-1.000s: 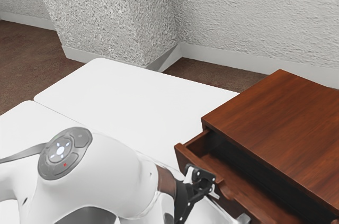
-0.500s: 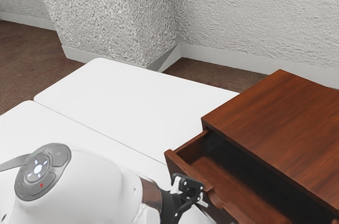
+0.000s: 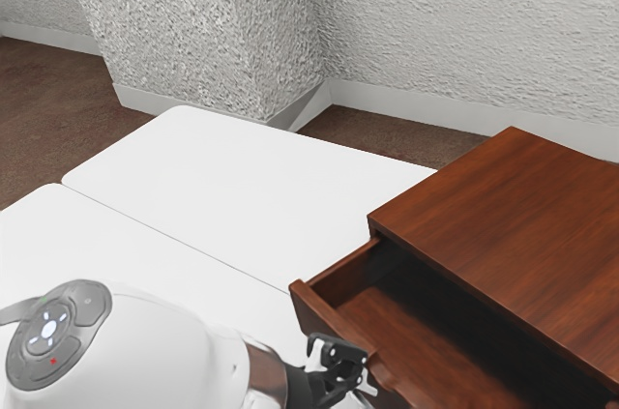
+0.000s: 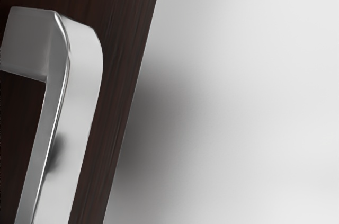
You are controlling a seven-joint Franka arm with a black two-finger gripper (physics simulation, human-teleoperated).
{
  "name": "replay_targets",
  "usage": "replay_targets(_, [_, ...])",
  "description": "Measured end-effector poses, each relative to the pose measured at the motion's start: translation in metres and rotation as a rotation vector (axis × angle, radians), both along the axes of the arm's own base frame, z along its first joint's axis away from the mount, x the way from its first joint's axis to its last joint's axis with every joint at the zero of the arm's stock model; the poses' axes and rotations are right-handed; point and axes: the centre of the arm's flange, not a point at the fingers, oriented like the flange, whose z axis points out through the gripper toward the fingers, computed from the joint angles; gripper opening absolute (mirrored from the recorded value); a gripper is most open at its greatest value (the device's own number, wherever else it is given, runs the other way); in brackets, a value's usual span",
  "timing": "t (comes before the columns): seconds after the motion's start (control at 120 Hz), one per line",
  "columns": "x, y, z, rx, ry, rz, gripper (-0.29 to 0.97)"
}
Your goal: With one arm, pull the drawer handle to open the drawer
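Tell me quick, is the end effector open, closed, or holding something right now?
End effector: at the front of the dark brown wooden drawer by its silver metal handle; open or closed cannot be told.

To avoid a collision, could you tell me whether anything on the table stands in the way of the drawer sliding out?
Nothing visible does. In front of the drawer, the table carries just the arm's own gripper, at the handle.
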Motion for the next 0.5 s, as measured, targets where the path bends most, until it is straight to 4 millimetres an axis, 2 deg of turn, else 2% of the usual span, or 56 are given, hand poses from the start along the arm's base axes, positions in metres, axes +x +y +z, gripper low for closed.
replay_targets(0.5, [-0.023,0.003,0.0,-0.009,-0.006,0.015,0.68])
